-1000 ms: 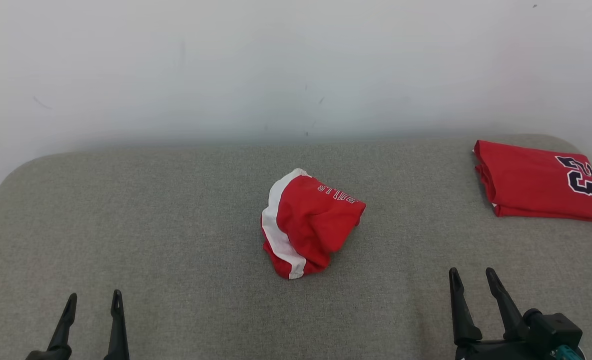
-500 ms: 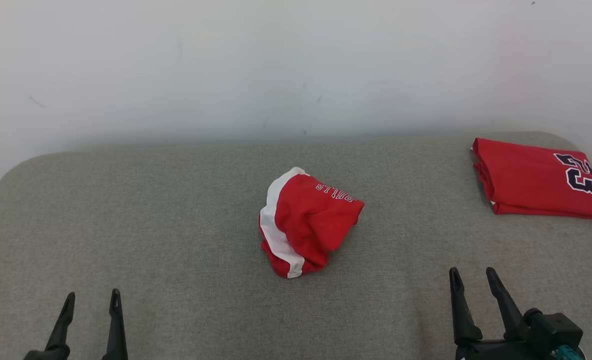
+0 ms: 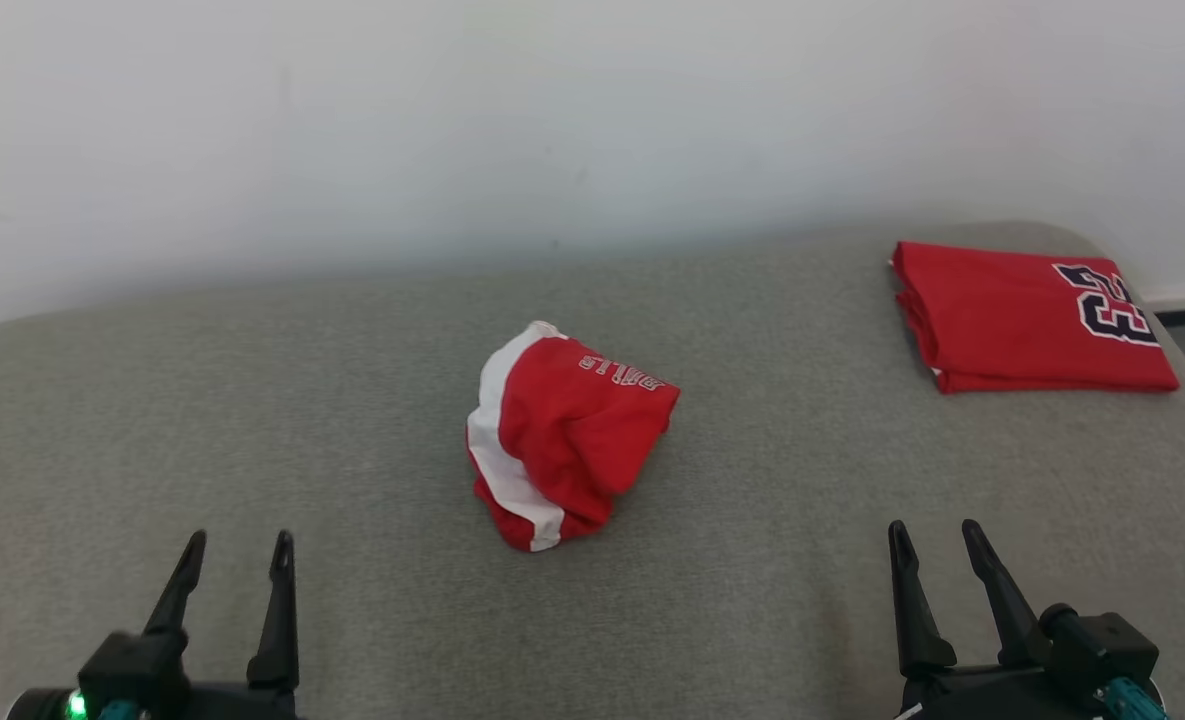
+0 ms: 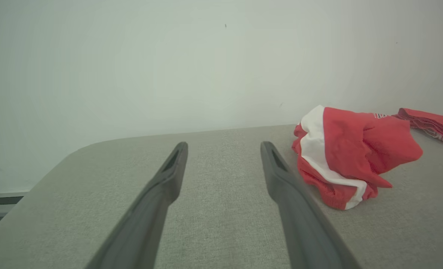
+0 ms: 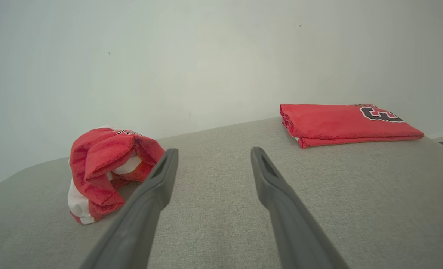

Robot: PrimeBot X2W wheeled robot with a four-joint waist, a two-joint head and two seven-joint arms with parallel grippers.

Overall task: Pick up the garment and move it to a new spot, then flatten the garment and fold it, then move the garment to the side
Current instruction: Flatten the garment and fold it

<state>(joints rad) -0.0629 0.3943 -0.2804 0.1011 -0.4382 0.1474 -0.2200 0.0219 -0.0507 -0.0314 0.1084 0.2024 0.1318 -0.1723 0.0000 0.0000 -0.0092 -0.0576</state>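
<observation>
The garment (image 3: 567, 440) lies crumpled in a red heap with a white stripe at the middle of the grey padded surface (image 3: 252, 400). In the left wrist view the garment (image 4: 356, 149) sits to the right of my fingers, and in the right wrist view the garment (image 5: 101, 164) sits to the left of them. My left gripper (image 3: 239, 542) stands open at the lower left, well short of it and holding nothing. My right gripper (image 3: 932, 528) is open and empty too, at the lower right. Both own grippers, left (image 4: 224, 145) and right (image 5: 214, 150), point toward the wall.
A second red jersey (image 3: 1022, 320), neatly folded with dark numbers on top, lies at the far right of the surface; the same folded jersey (image 5: 341, 123) lies beyond my right fingers. A white wall (image 3: 592, 120) rises behind the surface's rounded back edge.
The head view has shifted, so both jerseys sit further left and higher in the picture. My left gripper reaches further up into the view. Both grippers stay open, and the garment lies as before.
</observation>
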